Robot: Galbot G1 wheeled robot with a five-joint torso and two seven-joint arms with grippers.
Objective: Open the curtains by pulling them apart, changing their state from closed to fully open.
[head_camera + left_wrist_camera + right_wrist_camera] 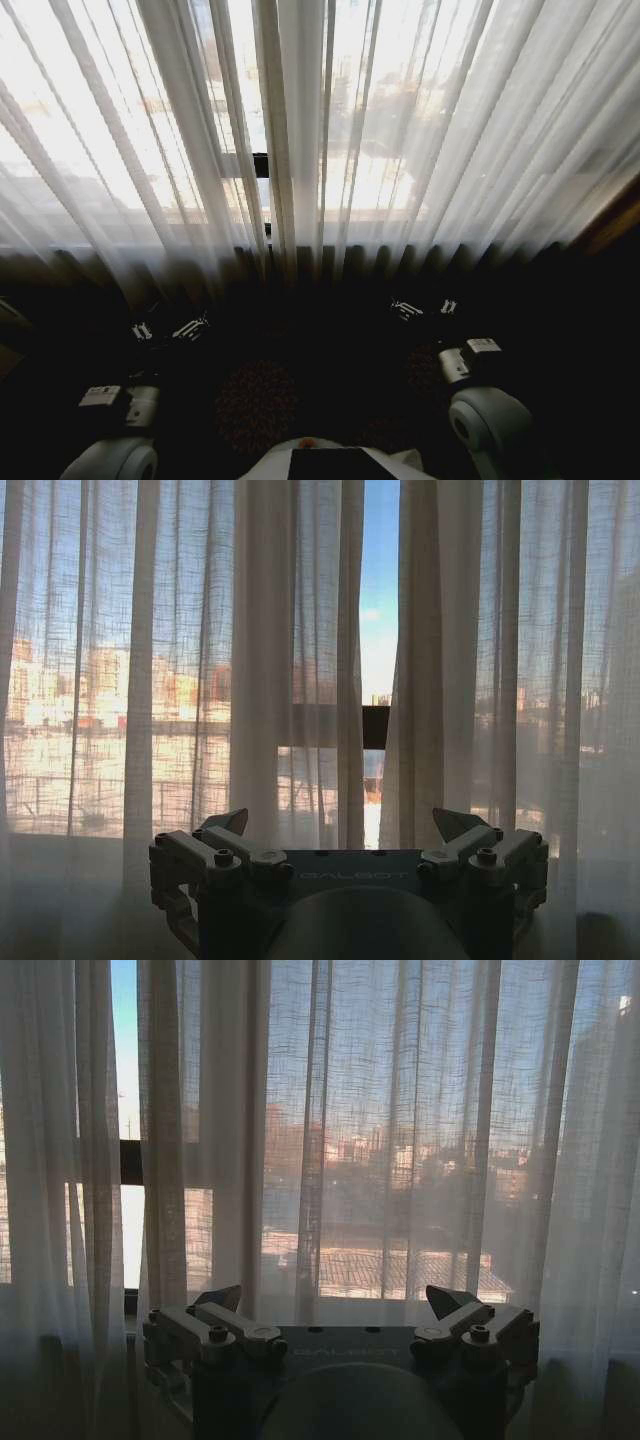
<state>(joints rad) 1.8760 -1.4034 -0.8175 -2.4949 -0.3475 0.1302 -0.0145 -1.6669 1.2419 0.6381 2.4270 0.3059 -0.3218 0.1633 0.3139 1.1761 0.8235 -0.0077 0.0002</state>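
The sheer curtains hang nearly closed at 12 o'clock, a narrow gap showing the black window frame bar. The left gripper at 8 o'clock and right gripper at 4 o'clock are both spread, short of the fabric.

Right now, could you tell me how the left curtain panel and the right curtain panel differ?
In the head view, the left curtain panel hangs on the robot's left and its pleats slant outward to the left; the right curtain panel hangs on the right, with pleats fanning right. Both are sheer, pleated and drawn nearly closed, with a narrow gap between them.
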